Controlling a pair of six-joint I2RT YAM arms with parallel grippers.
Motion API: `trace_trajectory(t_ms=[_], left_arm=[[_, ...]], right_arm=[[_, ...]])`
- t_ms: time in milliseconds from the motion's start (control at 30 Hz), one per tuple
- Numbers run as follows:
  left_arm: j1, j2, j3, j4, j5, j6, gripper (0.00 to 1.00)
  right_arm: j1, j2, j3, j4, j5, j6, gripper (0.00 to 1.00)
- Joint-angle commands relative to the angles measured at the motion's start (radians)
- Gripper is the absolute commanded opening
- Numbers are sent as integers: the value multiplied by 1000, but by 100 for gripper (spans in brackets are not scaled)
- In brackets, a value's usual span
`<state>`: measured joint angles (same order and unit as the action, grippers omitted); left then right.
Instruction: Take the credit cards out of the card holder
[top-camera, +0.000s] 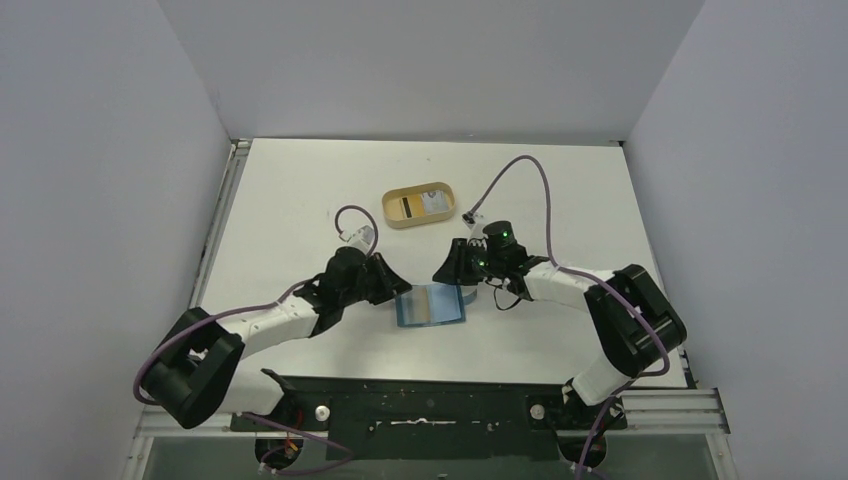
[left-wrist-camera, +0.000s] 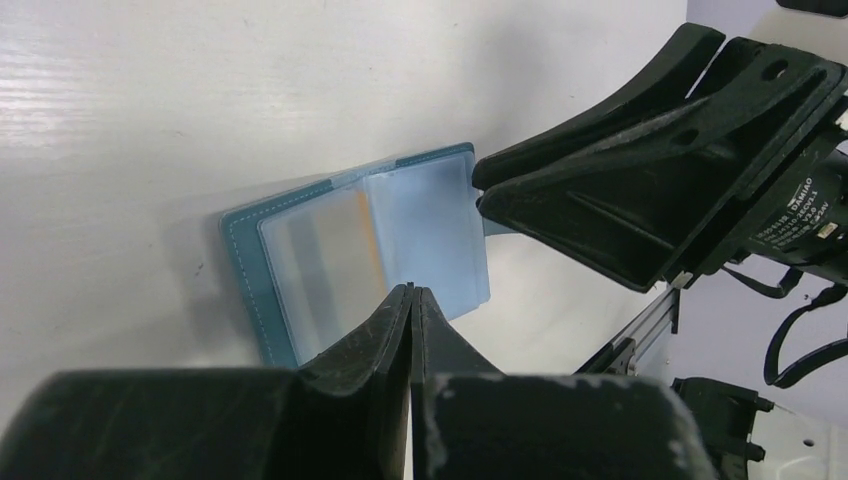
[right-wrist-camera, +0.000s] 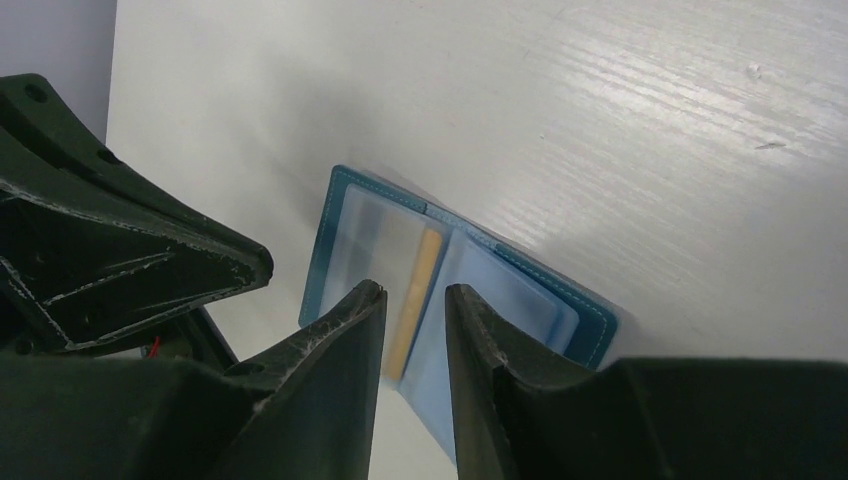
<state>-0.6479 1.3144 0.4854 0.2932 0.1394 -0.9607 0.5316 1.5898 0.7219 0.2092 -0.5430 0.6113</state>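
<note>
The teal card holder (top-camera: 431, 306) lies open and flat on the table between my two grippers. In the left wrist view the holder (left-wrist-camera: 245, 262) shows clear blue pockets, and a pale card with an orange stripe (left-wrist-camera: 330, 255) sits in one pocket. The same card (right-wrist-camera: 428, 262) shows in the right wrist view inside the holder (right-wrist-camera: 590, 322). My left gripper (left-wrist-camera: 411, 290) is shut, its tips over the holder's far edge near the left corner. My right gripper (right-wrist-camera: 414, 290) is open by a narrow gap and empty, just above the holder's middle.
A tan oval tray (top-camera: 392, 198) stands behind the holder, with a white card (top-camera: 434, 204) lying in it. The two grippers, left (top-camera: 398, 290) and right (top-camera: 462, 278), are close together over the holder. Grey walls enclose the table on three sides.
</note>
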Motion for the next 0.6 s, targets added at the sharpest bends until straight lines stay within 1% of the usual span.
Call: trace_trajectory(t_ms=[0,33,100,133,200,300,367,400,467,567], left_arm=[[-2,54,69,24,32,16,0],[-4,65,78,9,31,14,0],[-5,68,90,-36,20,24,1],[-6,57,92,-64,8,30,8],[4,16,91,-144,-37,48,20],[51,-62,83,-256,-87,77,35],[91,-104,76,-290,-83,95,43],[109,-119,74,-328,-77,104,50],[129,-129,71,-354,-63,114,54],[134,-85,65,-346,-22,110,56]], right_arm=[[8,4,-7,78,-28,5,31],[9,6,-7,79,-29,5,32],[8,8,-8,80,-35,5,38],[9,9,-7,79,-39,4,41],[9,11,-7,78,-43,3,44],[10,18,-15,82,-46,2,45],[10,26,-24,94,-52,6,44],[10,33,-28,103,-56,10,43],[11,46,-39,121,-67,19,42],[12,64,-58,161,-76,40,42]])
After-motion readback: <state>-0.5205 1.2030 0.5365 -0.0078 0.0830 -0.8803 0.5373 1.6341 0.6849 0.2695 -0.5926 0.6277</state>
